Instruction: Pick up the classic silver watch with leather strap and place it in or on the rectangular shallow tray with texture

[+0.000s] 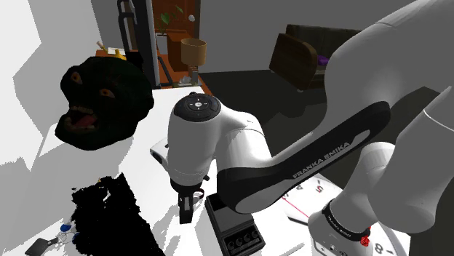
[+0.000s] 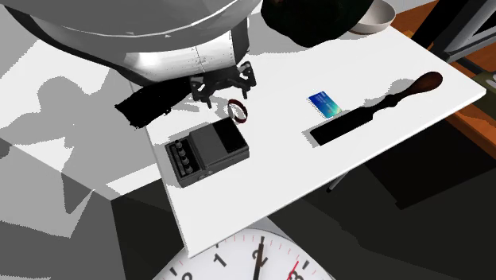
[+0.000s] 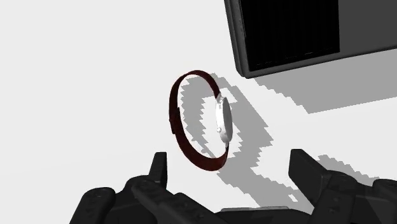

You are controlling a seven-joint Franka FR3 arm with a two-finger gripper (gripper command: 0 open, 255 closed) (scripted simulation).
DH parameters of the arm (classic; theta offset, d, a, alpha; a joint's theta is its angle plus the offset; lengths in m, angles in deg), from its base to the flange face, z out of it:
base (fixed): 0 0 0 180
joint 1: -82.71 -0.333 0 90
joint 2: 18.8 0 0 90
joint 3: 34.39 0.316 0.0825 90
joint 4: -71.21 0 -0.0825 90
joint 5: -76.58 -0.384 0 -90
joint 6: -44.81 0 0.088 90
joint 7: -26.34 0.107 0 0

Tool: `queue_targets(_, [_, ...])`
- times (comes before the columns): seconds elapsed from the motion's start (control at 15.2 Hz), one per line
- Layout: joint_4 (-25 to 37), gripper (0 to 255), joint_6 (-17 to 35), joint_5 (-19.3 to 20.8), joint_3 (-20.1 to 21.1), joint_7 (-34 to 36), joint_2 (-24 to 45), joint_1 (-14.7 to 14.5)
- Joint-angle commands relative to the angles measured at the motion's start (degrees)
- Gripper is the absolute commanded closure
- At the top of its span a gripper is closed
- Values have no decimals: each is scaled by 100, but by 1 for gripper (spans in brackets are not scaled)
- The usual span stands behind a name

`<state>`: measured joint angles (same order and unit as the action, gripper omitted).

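Our all-black two-finger gripper (image 3: 230, 159) hangs low over the white table (image 3: 76, 76), its fingers spread wide and clasping nothing. Just ahead of them, close beside the dark grey boxy device with knobs (image 2: 207, 151) but not touching it, stands the silver-faced watch with a dark red strap (image 3: 221, 118), balanced on the edge of its loop and nearer one finger than the other. We judge that the nearer finger would meet it first on closing and tip or skid it towards the box; a pinch on the springy strap alone could also slip. Farther off, to the second exterior view's upper left of the box, lies a flat black rough-edged slab (image 2: 151, 105), which we take for the tray; a loose hold could drop the watch short of it.
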<state>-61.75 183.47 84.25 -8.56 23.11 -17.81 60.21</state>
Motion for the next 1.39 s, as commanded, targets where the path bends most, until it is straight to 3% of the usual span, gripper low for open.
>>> queue_targets(0.0, [-1,0,3,2,0,1,2,0])
queue_targets(0.13, [0,0,2,2,0,1,2,0])
queue_targets(0.2, [0,255,2,2,0,1,2,0])
queue_targets(0.79, [-1,255,3,2,0,1,2,0])
queue_targets(1.32, [244,255,-595,-320,-6,-262,-409,-5])
